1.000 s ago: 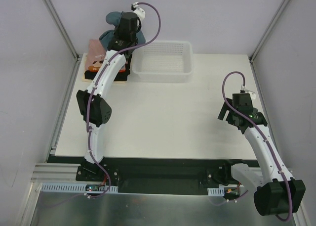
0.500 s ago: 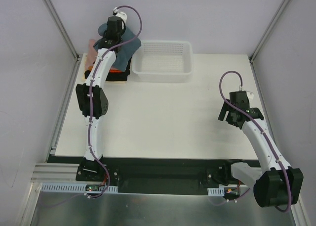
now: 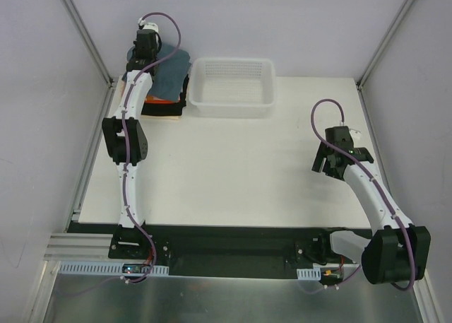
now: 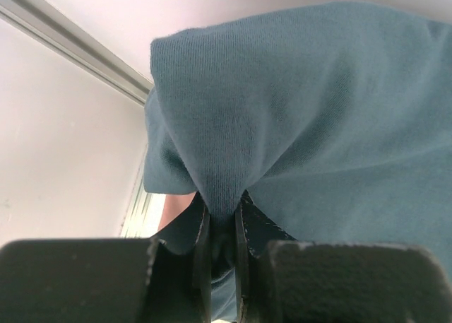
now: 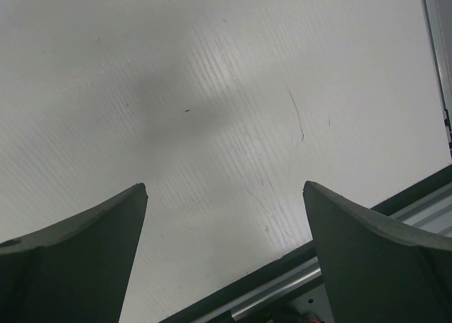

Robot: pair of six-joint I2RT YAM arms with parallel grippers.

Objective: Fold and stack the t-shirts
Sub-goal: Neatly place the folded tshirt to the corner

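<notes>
The slate blue-grey t-shirt drapes over the stack of folded t-shirts at the table's far left corner. Of that stack, only a dark edge and an orange strip show in the top view. My left gripper reaches over the back of the stack and is shut on a bunched fold of the blue-grey t-shirt, pinched tight between its jaws. A sliver of pink cloth shows under the blue one. My right gripper hovers open over bare table at the right, with nothing between its fingers.
A white mesh basket stands at the back centre, just right of the stack. Metal frame posts and pale walls close in the back corners. The table's black front rail runs just below the right gripper.
The left arm has swung left and down with the blue-grey t-shirt, which now spreads over the stack and covers most of the pink and orange cloth. The right gripper has barely moved.
</notes>
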